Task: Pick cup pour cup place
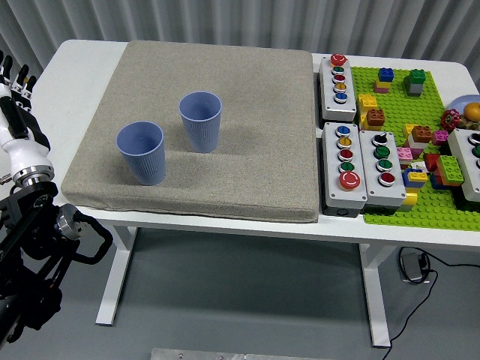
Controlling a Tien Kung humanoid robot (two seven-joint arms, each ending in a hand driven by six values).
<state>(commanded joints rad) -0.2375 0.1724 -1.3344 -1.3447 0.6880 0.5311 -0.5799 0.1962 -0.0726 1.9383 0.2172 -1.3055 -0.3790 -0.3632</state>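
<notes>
Two ribbed blue cups stand upright on a grey felt mat (247,127). The nearer cup (142,152) is at the mat's front left, and the second cup (201,121) stands just behind and to its right, apart from it. My left hand (15,86) hangs at the picture's left edge, off the table's left side, fingers extended upward and holding nothing. It is well clear of both cups. My right arm does not show.
Three grey button boxes (343,165) stand right of the mat. A green baseplate (420,202) with several loose bricks fills the table's right end, with another button box (471,161) at its edge. The white table (75,67) shows bare left of the mat.
</notes>
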